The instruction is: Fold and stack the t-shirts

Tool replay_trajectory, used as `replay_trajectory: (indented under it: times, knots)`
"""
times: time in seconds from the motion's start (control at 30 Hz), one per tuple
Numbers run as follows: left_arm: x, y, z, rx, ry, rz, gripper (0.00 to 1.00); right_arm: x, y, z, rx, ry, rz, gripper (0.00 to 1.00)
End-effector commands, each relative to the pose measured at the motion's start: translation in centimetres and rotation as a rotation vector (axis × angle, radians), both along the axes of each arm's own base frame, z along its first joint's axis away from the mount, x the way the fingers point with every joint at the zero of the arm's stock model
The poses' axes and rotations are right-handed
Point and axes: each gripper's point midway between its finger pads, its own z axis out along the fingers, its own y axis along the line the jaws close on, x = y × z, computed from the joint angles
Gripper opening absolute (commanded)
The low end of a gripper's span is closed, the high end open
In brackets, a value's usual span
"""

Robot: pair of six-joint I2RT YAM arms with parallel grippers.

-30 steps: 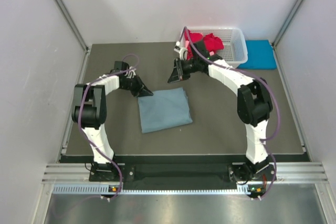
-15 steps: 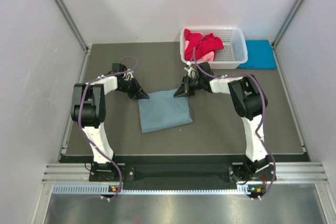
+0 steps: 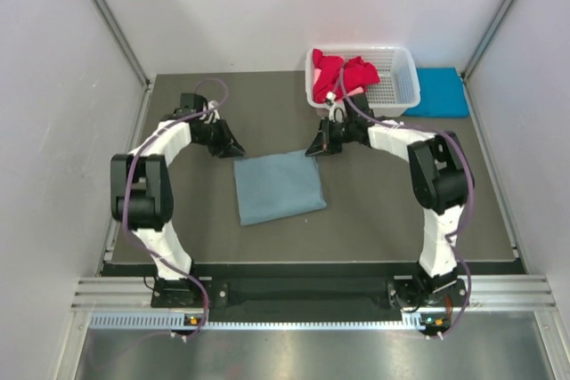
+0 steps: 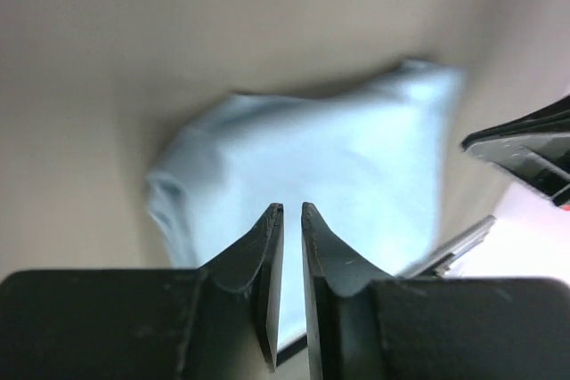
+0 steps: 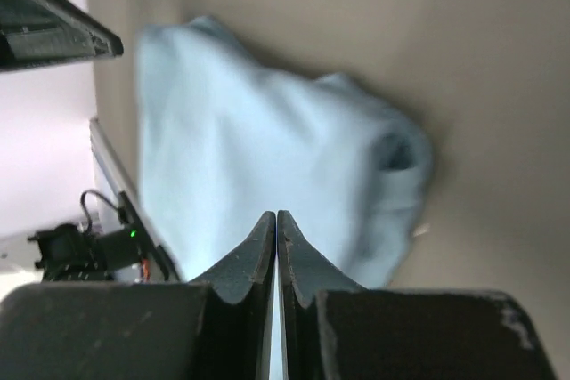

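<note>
- The grey-blue shirt (image 3: pixel 279 186) lies folded flat on the table (image 3: pixel 383 211), between the two arms.
- Left gripper (image 4: pixel 291 211) — just off the shirt's far left corner, its fingers a narrow slit apart with nothing between them.
- Right gripper (image 5: pixel 276 216) is by the shirt's far right corner, fingers pressed together (empty).
- Beyond the shirt, to its right, a white basket (image 3: pixel 396 93) holds red shirts (image 3: pixel 343 73); a folded turquoise shirt (image 3: pixel 441 93) lies farther right — well apart from the grey-blue one.

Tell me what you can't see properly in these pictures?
- Top view: red shirts heaped in the basket; how many is unclear.
- Top view: the turquoise shirt, left edge hidden by the basket.
- Left wrist view: the grey-blue shirt is blurred, its near part behind the left gripper.
</note>
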Motion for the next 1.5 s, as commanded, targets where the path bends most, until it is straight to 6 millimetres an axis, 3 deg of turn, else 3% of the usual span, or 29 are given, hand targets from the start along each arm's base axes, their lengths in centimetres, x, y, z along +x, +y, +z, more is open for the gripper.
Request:
replay_trajectory:
  times: [0.0,0.07,0.1,0.13,0.17,0.23,0.3,0.33,0.4,0.47,0.5,0.63,0.77,0.8,0.93,0.97,1.03,1.17,1.2,1.27,1.33,1.47]
  knots:
    - [-0.9,-1.3,6.5,-0.074,-0.113,-0.002,0.19,-2.6,1.6,7.1,0.020,-0.114,0.113,0.04]
    - [-3.3,-2.9,6.2,-0.132,-0.079,-0.016,0.19,-5.5,3.4,7.7,0.068,-0.067,0.195,0.06]
    - [-3.4,-3.8,6.4,-0.176,-0.086,0.001,0.18,-6.9,3.7,7.4,0.080,-0.039,0.217,0.06]
    - [-5.8,-5.1,5.3,-0.209,-0.043,-0.021,0.18,-8.6,4.9,7.8,0.124,-0.033,0.276,0.06]
    - [-6.6,-5.7,4.7,-0.227,-0.026,-0.019,0.18,-9.6,5.4,7.7,0.145,-0.011,0.294,0.06]
    - [-8.6,-6.7,3.1,-0.280,0.006,0.002,0.18,-11.9,5.9,6.4,0.175,0.030,0.345,0.06]
    - [-9.4,-6.7,1.9,-0.310,0.036,0.043,0.17,-13.3,5.4,4.2,0.165,0.097,0.351,0.06]
    - [-10.1,-6.3,0.3,-0.303,0.060,0.059,0.17,-13.8,5.2,3.6,0.177,0.112,0.364,0.06]
    - [-10.6,-5.5,-2.1,-0.252,0.095,0.063,0.16,-14.3,4.0,0.9,0.158,0.165,0.355,0.05]
    - [-10.9,-4.4,-4.1,-0.208,0.131,0.083,0.14,-13.8,2.5,-0.7,0.157,0.162,0.340,0.04]
    - [-11.1,-3.7,-5.4,-0.188,0.153,0.083,0.14,-13.3,1.2,-2.4,0.138,0.189,0.307,0.04]
    - [-10.5,-2.3,-6.8,-0.129,0.161,0.083,0.13,-12.3,-0.2,-4.5,0.106,0.190,0.306,0.03]
    - [-10.4,-2.4,-4.5,-0.123,0.136,0.068,0.15,-12.2,0.5,-2.0,0.057,0.142,0.337,0.02]
    - [-10.5,-2.5,-3.1,-0.129,0.118,0.069,0.15,-11.8,1.1,0.1,0.061,0.091,0.350,0.03]
    - [-10.9,-5.0,0.8,-0.184,0.055,0.043,0.18,-14.9,4.7,3.5,0.082,0.058,0.445,0.03]
    - [-11.0,-5.6,1.6,-0.206,0.050,0.052,0.19,-15.4,5.4,4.0,0.094,0.053,0.458,0.03]
    - [-11.4,-6.7,1.4,-0.227,0.038,0.042,0.19,-16.7,6.9,3.5,0.112,0.077,0.489,0.03]
    - [-13.0,-6.5,-2.0,-0.251,0.126,0.075,0.17,-17.2,8.4,0.7,0.154,0.146,0.477,0.03]
    - [-14.0,-5.7,-4.0,-0.226,0.189,0.103,0.16,-17.6,8.0,-1.2,0.140,0.194,0.474,0.03]
    - [-15.0,-4.7,-5.8,-0.206,0.238,0.131,0.10,-17.9,7.5,-2.8,0.140,0.227,0.478,0.03]
    - [-16.0,-3.0,-7.7,-0.179,0.294,0.186,0.04,-17.6,5.9,-5.1,0.112,0.255,0.455,0.03]
    - [-16.4,-0.6,-8.8,-0.098,0.305,0.203,0.05,-16.7,2.4,-6.2,0.083,0.263,0.396,0.03]
